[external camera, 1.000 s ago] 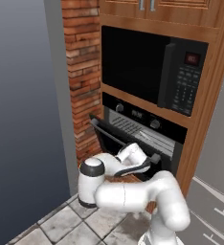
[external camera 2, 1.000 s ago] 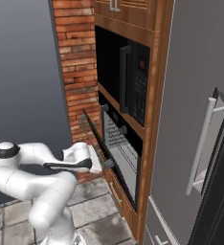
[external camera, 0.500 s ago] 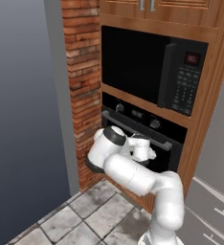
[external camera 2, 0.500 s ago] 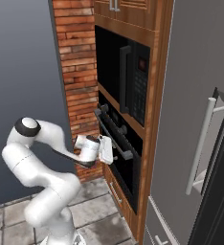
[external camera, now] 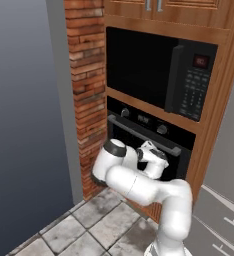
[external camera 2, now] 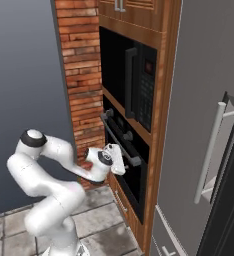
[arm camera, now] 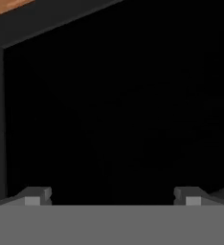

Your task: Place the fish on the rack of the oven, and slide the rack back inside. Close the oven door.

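The black oven [external camera: 161, 129] [external camera 2: 126, 135] sits in the wood cabinet under the microwave. Its oven door [external camera: 130, 143] [external camera 2: 135, 184] stands upright, flush or almost flush with the oven front, and the silver bar handle [external camera: 141, 132] [external camera 2: 120, 139] runs along its top. My gripper [external camera: 157, 168] [external camera 2: 120, 163] [arm camera: 112, 197] is open and right up against the door's dark glass, with nothing between its fingertips [arm camera: 37, 195]. The fish and the rack are hidden behind the door.
A black microwave [external camera: 154, 75] [external camera 2: 139, 80] with a keypad sits above the oven. A brick column [external camera: 86, 90] stands at the left, and a grey fridge [external camera 2: 209, 125] with a long handle at the right. Tiled floor lies below.
The oven door has swung up from half open to upright against the oven. My arm followed it up and in, with the hand against the door. The jaws stayed open.
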{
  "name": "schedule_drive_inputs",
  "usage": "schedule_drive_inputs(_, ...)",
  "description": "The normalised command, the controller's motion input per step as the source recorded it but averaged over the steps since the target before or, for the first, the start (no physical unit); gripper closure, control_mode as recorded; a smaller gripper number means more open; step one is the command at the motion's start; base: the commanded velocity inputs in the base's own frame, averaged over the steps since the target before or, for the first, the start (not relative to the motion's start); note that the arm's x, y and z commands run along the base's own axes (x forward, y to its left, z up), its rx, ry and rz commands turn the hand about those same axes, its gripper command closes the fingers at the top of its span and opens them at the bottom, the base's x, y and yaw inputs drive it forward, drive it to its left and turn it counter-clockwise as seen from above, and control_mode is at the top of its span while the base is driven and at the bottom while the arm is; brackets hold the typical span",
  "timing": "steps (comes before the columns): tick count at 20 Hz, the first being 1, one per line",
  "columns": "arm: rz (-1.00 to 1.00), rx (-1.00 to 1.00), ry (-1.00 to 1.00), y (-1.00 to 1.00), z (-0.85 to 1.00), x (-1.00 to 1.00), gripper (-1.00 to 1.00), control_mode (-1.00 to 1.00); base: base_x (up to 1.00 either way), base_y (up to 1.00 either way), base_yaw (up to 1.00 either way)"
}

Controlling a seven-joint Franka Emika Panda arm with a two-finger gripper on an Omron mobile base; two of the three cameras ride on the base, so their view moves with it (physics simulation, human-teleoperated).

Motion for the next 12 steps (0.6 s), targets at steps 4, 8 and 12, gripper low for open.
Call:
schedule_drive_inputs(4,-0.14,0.07,-0.1,-1.0,0.56,0.0,-1.0,-1.0,0.0,0.0,0.0)
schedule_drive_inputs(8,-0.13,0.16,-0.06,-1.0,0.72,0.0,-1.0,-1.0,0.0,0.0,0.0)
schedule_drive_inputs(12,-0.15,0.19,0.0,-0.95,0.74,-0.01,-1.0,-1.0,0.0,0.0,0.0)
